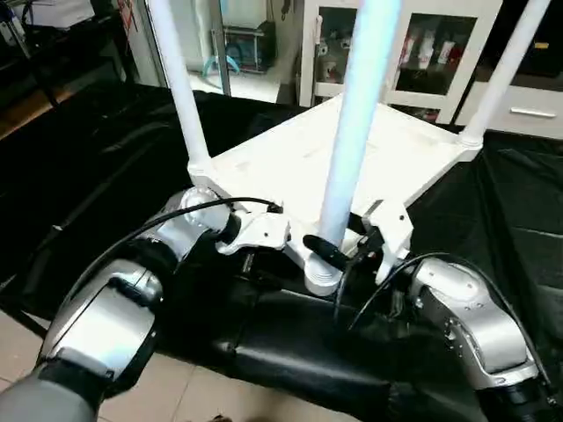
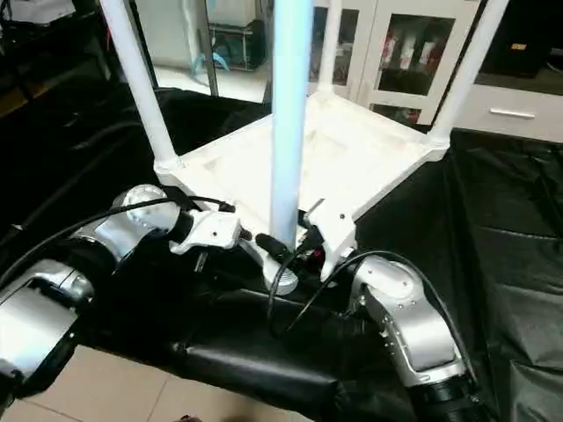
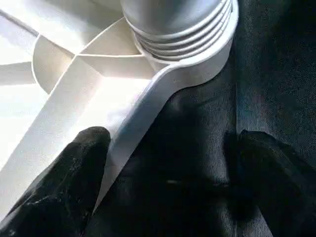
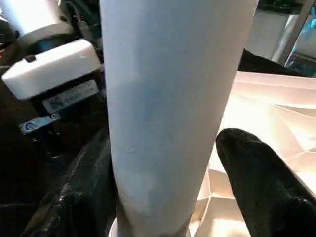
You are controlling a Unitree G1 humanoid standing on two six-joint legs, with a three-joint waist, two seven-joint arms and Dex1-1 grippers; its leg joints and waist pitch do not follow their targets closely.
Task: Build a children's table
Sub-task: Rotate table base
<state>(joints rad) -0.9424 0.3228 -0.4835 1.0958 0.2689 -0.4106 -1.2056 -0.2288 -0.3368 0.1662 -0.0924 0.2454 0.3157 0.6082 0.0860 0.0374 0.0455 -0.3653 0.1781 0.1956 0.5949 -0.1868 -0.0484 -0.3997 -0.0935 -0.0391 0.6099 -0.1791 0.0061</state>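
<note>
a: where was the children's table?
b: its white top lay upside down on a black cloth, ribbed underside up, with legs standing in the corner sockets. the nearest leg rose from the near corner socket — its threads showed just above the socket rim.
a: and the right gripper?
b: one black finger sat on each side of that near leg, low on the tube; whether they pressed it i could not tell.
a: the left gripper?
b: spread wide, one finger over the top's edge rail beside the socket, the other over the cloth — nothing held.
a: beyond that?
b: glass-door cabinets stood behind, and pale floor tiles in front.
</note>
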